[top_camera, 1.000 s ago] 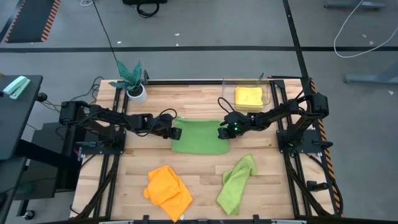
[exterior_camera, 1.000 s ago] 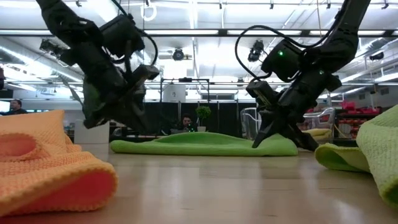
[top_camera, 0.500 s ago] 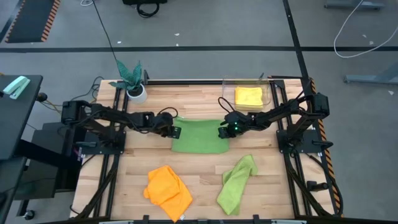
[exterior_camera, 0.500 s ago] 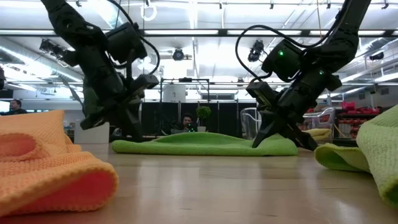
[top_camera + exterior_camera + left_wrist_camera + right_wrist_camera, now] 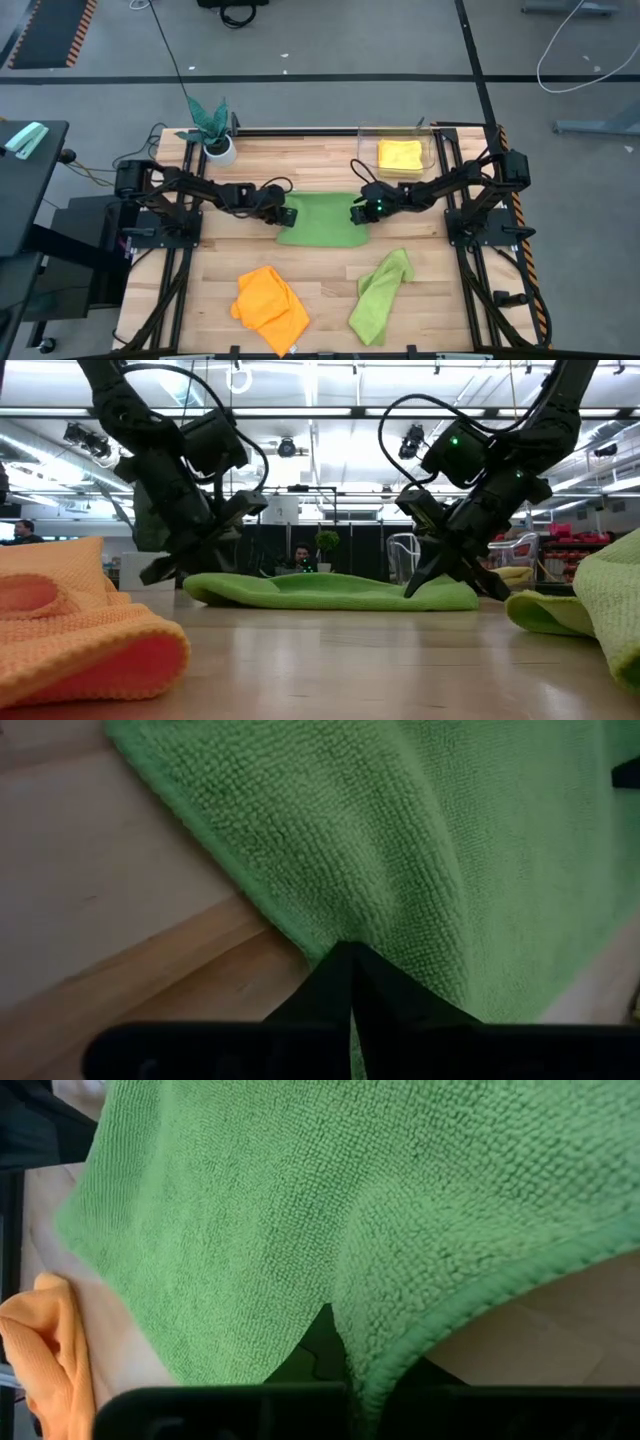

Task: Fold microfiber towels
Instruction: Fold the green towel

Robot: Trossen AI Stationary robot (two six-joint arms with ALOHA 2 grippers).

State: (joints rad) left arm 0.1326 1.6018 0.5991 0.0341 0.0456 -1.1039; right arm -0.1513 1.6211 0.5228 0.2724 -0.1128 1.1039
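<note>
Towels lie on the wooden tabletop [image 5: 320, 270]. One lime green towel [image 5: 322, 219] is spread flat in the middle of the tabletop, a bit nearer the far edge. The left end effector [image 5: 284, 214] is at this towel's left edge, and its fingers are pinched tight on the cloth there. In the left wrist view the two dark fingers meet in a point right on the green fuzzy edge [image 5: 350, 900]. The right end effector [image 5: 358, 213] is at the towel's right edge, and it too is clenched on the cloth. In the right wrist view the green edge [image 5: 400, 1230] curls up over its fingers. In the low view the towel's left end [image 5: 215, 588] is lifted a little off the wood.

An orange towel [image 5: 271, 307] sits crumpled near the front edge, toward the left. The other lime green towel [image 5: 379, 295] lies bunched up near the front edge, toward the right. A yellow towel [image 5: 399, 155] lies folded in a clear box [image 5: 364, 140] by the far right corner. A teal leafy plant [image 5: 211, 121] in a white pot [image 5: 220, 150] stands at the far left corner.
</note>
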